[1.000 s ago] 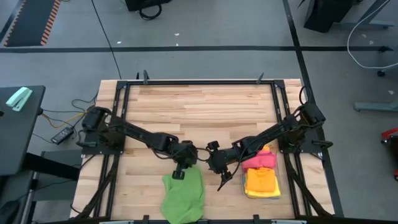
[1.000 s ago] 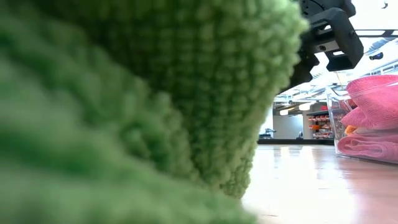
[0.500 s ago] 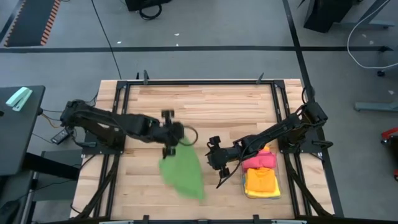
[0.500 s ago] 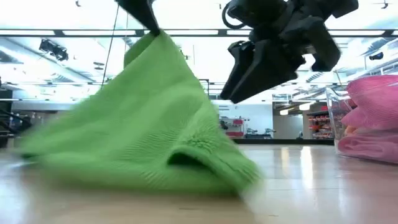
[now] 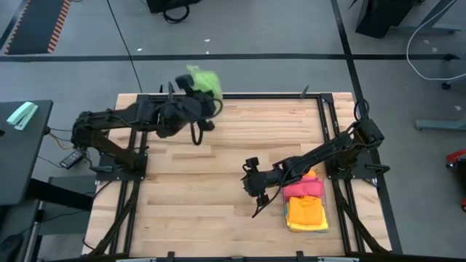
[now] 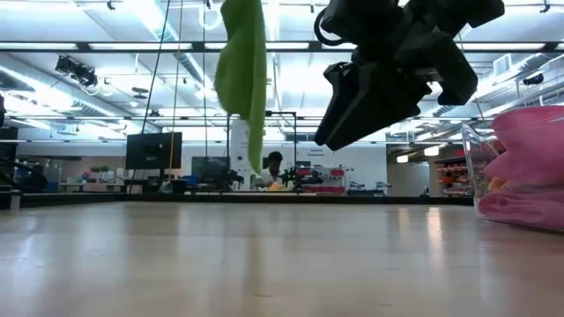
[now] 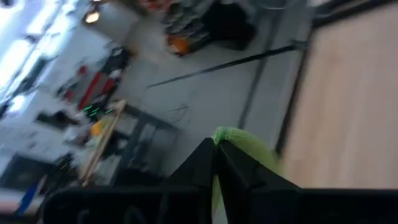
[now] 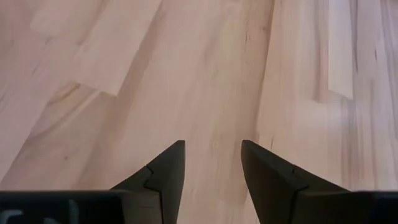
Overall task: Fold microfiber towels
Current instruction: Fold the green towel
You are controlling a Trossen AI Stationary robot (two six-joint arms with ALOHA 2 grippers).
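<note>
Green microfiber towel (image 5: 204, 78) hangs from the left tool (image 5: 195, 86), whose fingers are pinched shut on one edge of the cloth. The left tool is raised at the far left edge of the surface (image 5: 233, 145), so the towel is clear of the wood; in the low view it drapes straight down, long axis vertical, lower end well above the boards. The right tool (image 5: 255, 191) hovers near the middle of the surface, well apart from the hanging towel, fingers parted and holding nothing; its wrist view shows only bare wood between them. The left arm is the nearer one and already has the cloth, so the coming move likely depends on bringing the towel back toward the centre and laying it flat. Pink and orange towels (image 5: 304, 204) sit stacked in the clear bin (image 6: 520, 172) just beside the right arm. Beyond the surface lies grey floor and a lit workshop room.
</note>
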